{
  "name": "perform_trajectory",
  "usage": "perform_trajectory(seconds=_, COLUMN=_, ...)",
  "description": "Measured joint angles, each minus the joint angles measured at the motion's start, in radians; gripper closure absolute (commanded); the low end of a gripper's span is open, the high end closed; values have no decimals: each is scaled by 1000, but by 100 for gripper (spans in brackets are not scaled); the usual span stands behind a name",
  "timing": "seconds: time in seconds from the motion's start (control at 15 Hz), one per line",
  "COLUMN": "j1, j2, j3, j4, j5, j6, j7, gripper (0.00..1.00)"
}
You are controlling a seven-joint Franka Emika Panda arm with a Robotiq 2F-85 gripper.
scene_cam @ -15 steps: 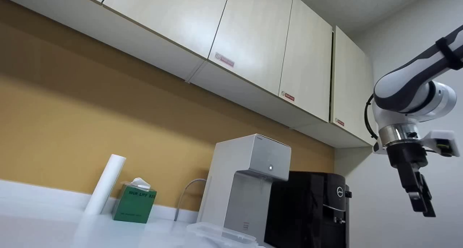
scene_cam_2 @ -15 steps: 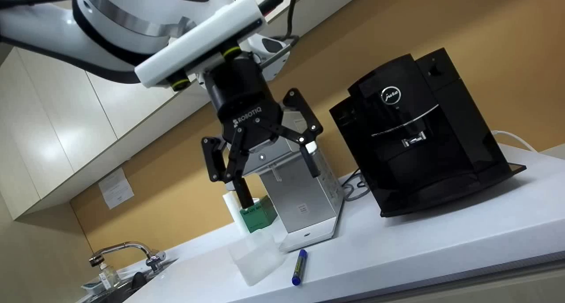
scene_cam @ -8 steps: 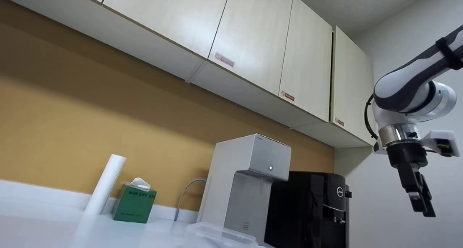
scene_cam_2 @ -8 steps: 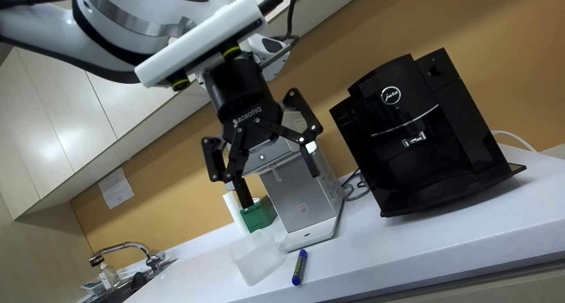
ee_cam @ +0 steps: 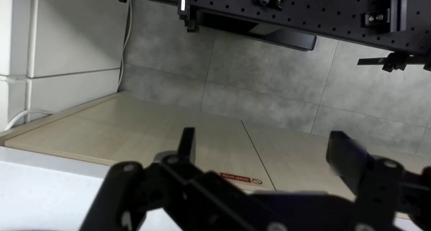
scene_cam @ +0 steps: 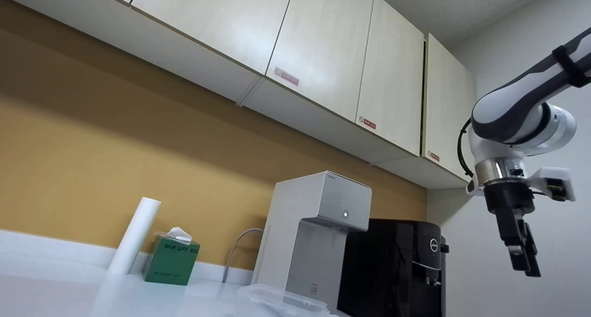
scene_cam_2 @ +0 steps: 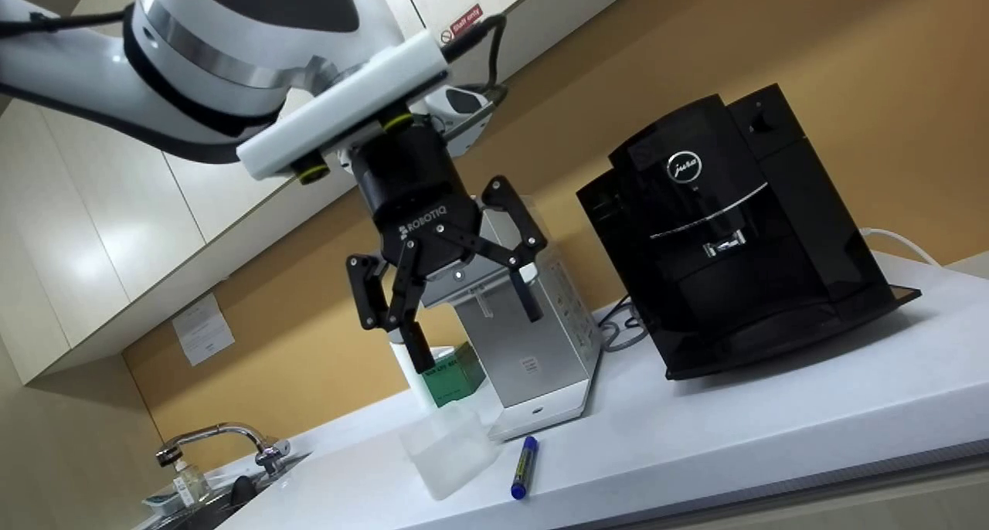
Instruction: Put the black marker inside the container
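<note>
A marker [scene_cam_2: 524, 468] with a dark body and blue ends lies on the white counter in an exterior view, near the front edge. A translucent plastic container [scene_cam_2: 450, 454] stands just left of it there; it also shows at the bottom of an exterior view [scene_cam: 282, 302]. My gripper [scene_cam_2: 478, 343] is open with nothing between its fingers, in the air above the counter. It also shows from the side in an exterior view [scene_cam: 527, 271]. In the wrist view my open fingers [ee_cam: 262, 133] point towards cabinet fronts and floor. Marker and container are out of the wrist view.
A silver water dispenser [scene_cam_2: 519, 344] stands behind the container, with a black coffee machine [scene_cam_2: 742, 244] to its right. A green tissue box [scene_cam: 171, 260] and a white roll [scene_cam: 135, 236] stand by the wall. A sink [scene_cam_2: 224, 507] is at far left. Cabinets [scene_cam: 323, 53] hang above.
My arm and open gripper have shifted left in both exterior views and sit slightly lower in one of them. The marker and container have not moved.
</note>
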Motion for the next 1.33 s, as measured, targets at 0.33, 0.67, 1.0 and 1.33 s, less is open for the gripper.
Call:
perform_trajectory(seconds=0.33, j1=52, j2=0, j3=70, j4=-32, j5=73, j6=82, j7=34, gripper=0)
perform_trajectory(seconds=0.67, j1=105, j2=-1, j3=138, j4=-78, j5=112, j6=194, j7=79, gripper=0)
perform_trajectory(seconds=1.0, j1=105, j2=-2, j3=143, j4=-84, j5=108, j6=201, j7=86, gripper=0)
perform_trajectory(seconds=1.33, j1=97, j2=32, j3=215, j4=-112, j5=121, j6=345, j7=315, gripper=0)
